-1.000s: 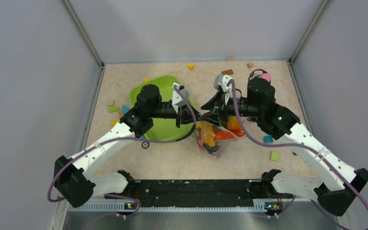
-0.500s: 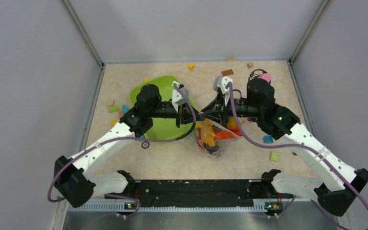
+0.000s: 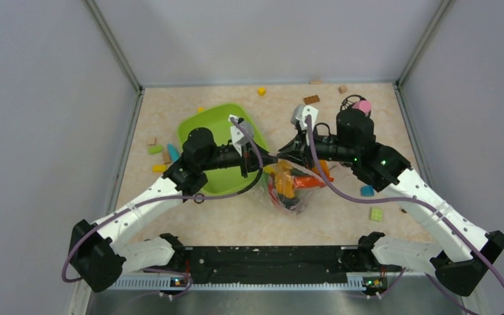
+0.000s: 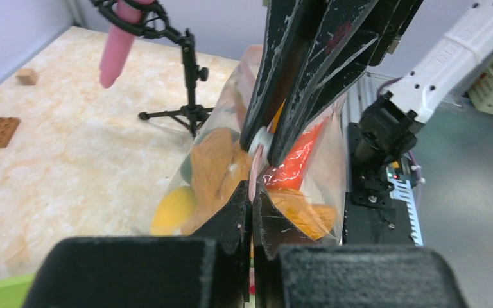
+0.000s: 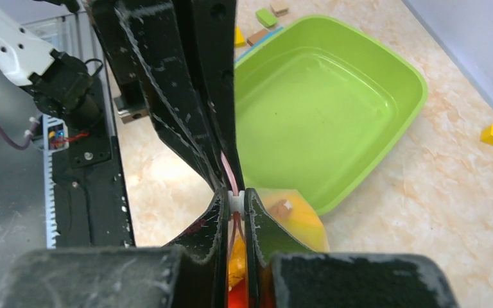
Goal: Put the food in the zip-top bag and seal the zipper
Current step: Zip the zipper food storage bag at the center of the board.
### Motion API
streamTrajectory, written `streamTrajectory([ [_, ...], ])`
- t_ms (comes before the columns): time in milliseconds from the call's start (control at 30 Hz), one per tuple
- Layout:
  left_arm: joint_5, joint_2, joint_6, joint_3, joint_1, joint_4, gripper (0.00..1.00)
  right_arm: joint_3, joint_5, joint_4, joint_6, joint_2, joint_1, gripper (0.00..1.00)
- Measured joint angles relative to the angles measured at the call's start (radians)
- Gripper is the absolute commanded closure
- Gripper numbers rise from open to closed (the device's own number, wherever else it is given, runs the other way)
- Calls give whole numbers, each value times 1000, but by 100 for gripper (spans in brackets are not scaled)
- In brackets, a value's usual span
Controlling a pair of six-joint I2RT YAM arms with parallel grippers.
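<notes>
Marbled beige tabletop, grey walls, left end effector and right end effector clamped on zipper.

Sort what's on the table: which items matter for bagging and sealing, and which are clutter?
Job: zip-top bag, toy food inside it, pink zipper.
Clutter: lime-green tray, scattered building blocks, small tripod with pink tip.

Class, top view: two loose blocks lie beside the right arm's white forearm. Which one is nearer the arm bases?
The pale green block. The blue block lies farther back, tucked closer against the right arm.
</notes>
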Motion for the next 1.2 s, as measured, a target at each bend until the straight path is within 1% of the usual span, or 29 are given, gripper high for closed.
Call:
streamTrajectory([
  [67, -52, -38, -19, -46, 0, 30, 100, 0, 19, -14, -14, 0, 0, 100],
  [300, -170, -105, -66, -121, 0, 56, 100, 0, 89, -60, -90, -2, 0, 100],
  [367, -206, -126, -73, -136, 0, 53, 100, 0, 106, -74, -119, -3, 0, 100],
  [533, -358, -196, -103, -158, -4, 29, 100, 13, 148, -118, -204, -9, 2, 100],
  [700, -467, -250, -128, -172, -10, 8, 100, 43, 196, -169, -258, -9, 6, 100],
  [833, -537, -279, -145, -182, -16, -9, 100, 53, 238, -189, -267, -9, 11, 100],
  [1000, -661, -314, -190, -198, -30, -32, 100, 70, 305, -210, -266, -5, 21, 100],
  [1200, -731, -363, -219, -222, -41, -43, 100, 93, 322, -223, -265, -1, 33, 100],
])
